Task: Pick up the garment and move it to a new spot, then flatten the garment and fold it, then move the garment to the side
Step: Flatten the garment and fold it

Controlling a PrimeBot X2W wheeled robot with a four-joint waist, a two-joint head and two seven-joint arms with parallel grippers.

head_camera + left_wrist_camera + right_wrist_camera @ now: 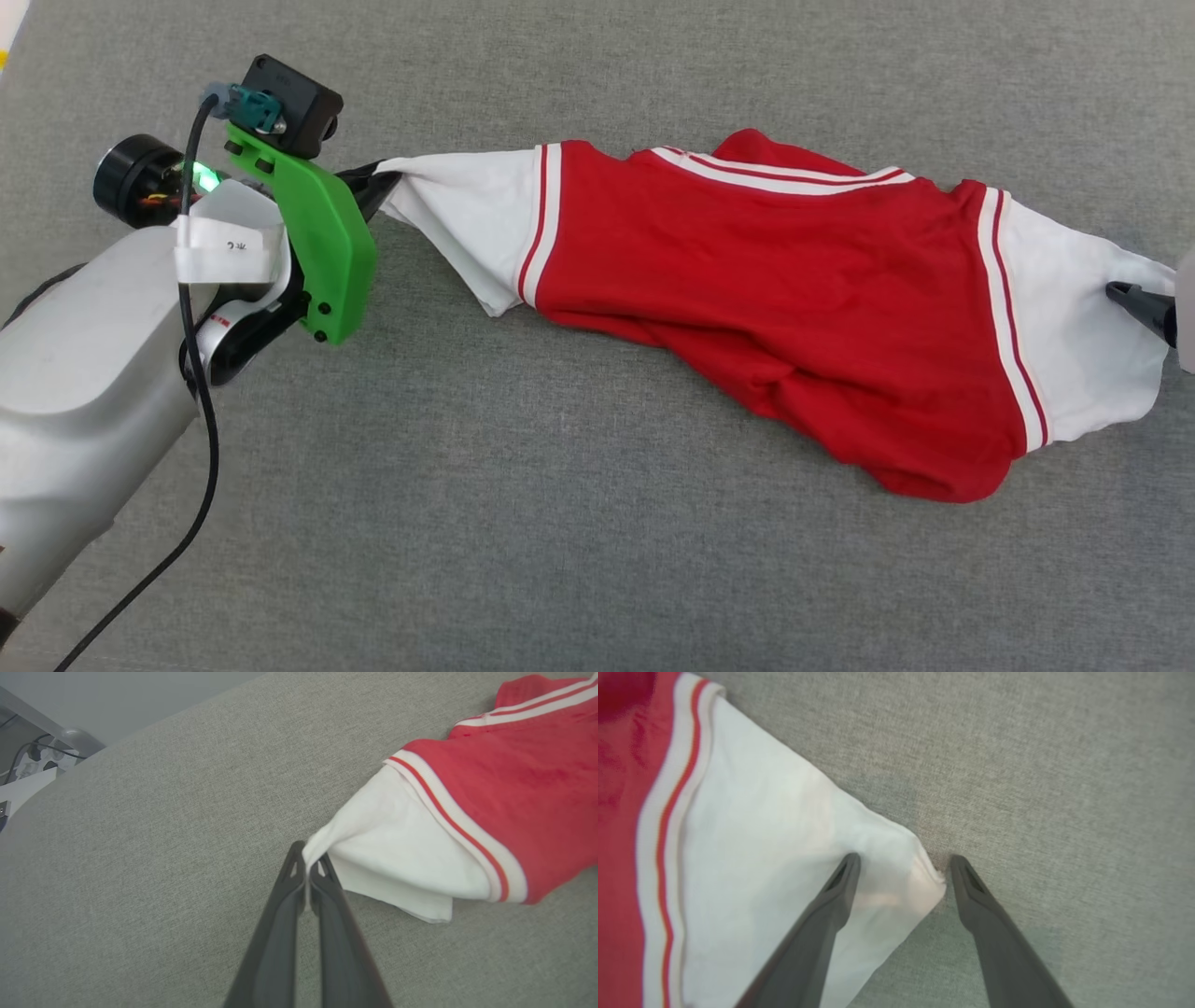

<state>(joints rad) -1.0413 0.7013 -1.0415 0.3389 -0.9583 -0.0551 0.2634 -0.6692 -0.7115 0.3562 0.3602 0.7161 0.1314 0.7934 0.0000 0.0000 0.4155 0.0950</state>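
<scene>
So the whole work surface is a desk (597,579) covered in a grey woven fabric, kind of a heathered, slightly coarse weave, and it's the same flat grey all the way across. Lighting is soft and even, nothing harsh, pretty typical indoor overhead stuff. In the head view's top left corner there's a pale strip (11,28) with a bit of yellow past the fabric edge; can't tell what it is. From the left wrist view you can see beyond the desk's far edge: a plain light grey wall (140,695), a grey metal bar (70,737) running at an angle, and below it a white power strip (42,760) with dark cables (18,753) plugged in.
</scene>
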